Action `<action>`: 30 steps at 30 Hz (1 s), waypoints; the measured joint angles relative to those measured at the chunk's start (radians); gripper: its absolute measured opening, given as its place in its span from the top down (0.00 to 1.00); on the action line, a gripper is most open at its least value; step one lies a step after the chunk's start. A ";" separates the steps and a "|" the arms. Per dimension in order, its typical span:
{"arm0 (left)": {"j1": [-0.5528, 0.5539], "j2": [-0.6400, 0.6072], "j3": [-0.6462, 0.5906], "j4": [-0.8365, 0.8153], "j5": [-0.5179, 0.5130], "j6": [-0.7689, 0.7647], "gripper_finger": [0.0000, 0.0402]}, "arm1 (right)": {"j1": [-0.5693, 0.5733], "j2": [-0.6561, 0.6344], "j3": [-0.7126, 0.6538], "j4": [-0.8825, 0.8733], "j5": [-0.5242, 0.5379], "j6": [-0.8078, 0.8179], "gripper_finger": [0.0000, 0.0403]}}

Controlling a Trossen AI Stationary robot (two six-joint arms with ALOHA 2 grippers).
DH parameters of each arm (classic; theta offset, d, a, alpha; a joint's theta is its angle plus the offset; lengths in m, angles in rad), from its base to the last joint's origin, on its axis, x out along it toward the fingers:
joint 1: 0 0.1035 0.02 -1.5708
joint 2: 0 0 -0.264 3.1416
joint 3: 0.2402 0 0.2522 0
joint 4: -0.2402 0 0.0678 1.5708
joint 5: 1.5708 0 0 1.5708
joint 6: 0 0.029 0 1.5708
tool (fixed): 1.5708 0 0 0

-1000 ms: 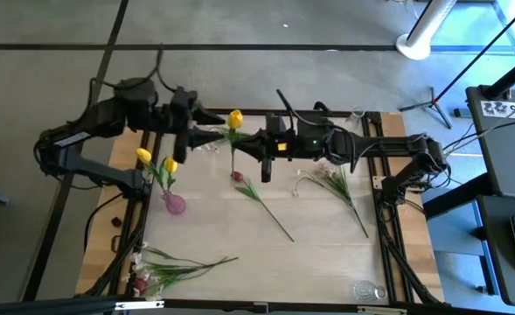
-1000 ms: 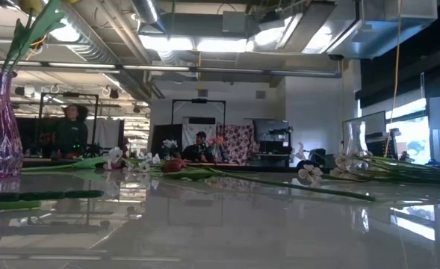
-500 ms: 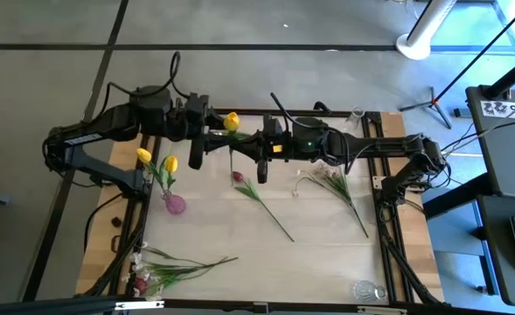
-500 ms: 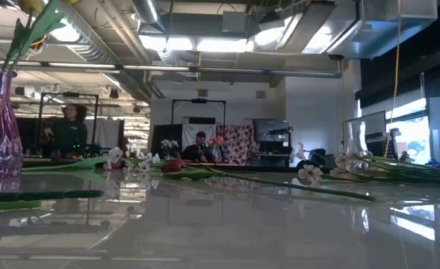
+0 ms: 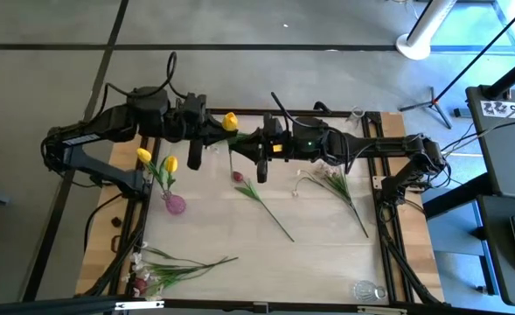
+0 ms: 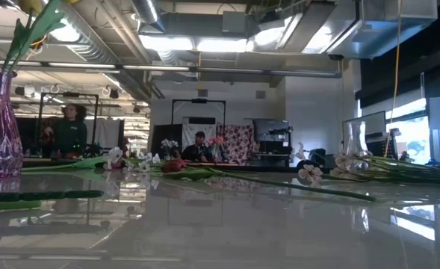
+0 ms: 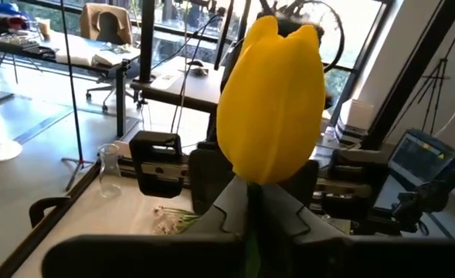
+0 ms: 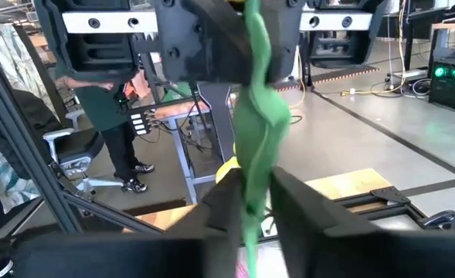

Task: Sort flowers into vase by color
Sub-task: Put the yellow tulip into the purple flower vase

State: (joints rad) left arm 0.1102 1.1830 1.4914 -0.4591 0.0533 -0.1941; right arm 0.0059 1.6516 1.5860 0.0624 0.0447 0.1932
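Note:
A yellow tulip point(image 5: 229, 121) is held in the air over the table's far middle, between both arms. My left gripper point(image 5: 219, 134) comes from the left and is shut on it just under the yellow head point(image 7: 272, 100). My right gripper point(image 5: 245, 143) faces it from the right. Its fingers stand slightly apart on either side of the green stem point(image 8: 255, 147), lower down. A pink vase point(image 5: 175, 205) at the left holds two yellow tulips. A dark red tulip point(image 5: 238, 177) lies flat on the table at mid-table. Neither gripper shows in the low view. My left gripper pinches the tulip's stem right below the head point(image 7: 252, 202) between its two fingers. The fingers come level from the table's left and lie across the stem. The tulip stands head up, lifted clear of the table. My right gripper has the stem point(image 8: 252, 193) between its slightly parted fingers; I cannot tell whether they touch it.
White-pink sprays point(image 5: 334, 185) lie at the right, and more flowers point(image 5: 165, 269) at the near left corner. Clear glass vases stand at the far right point(image 5: 355, 115) and near right point(image 5: 368, 290). People show in the room behind the table point(image 6: 69, 131).
My left gripper has moved toward the table's right, up to the yellow tulip, and has shut on its stem under the head. The tulip has stayed where it was, in the air.

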 joint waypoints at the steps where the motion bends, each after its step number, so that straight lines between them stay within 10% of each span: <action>1: -0.005 -0.008 0.000 0.000 -0.001 -0.004 0.99 | 0.000 0.000 0.000 0.000 -0.001 0.000 0.75; 14: -0.013 -0.361 0.001 -0.238 -0.010 -0.004 1.00 | 0.021 -0.112 0.000 0.022 0.074 -0.020 0.30; 21: -0.013 -0.487 -0.026 -0.400 -0.002 0.026 1.00 | 0.021 -0.122 0.000 0.019 0.151 -0.020 0.24; 30: -0.012 -0.582 -0.117 -0.384 0.245 -0.038 1.00 | 0.020 -0.123 0.000 0.016 0.253 -0.021 0.24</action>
State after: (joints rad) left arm 0.0978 0.6007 1.3747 -0.8428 0.2980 -0.2320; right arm 0.0257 1.5288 1.5856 0.0780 0.2981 0.1719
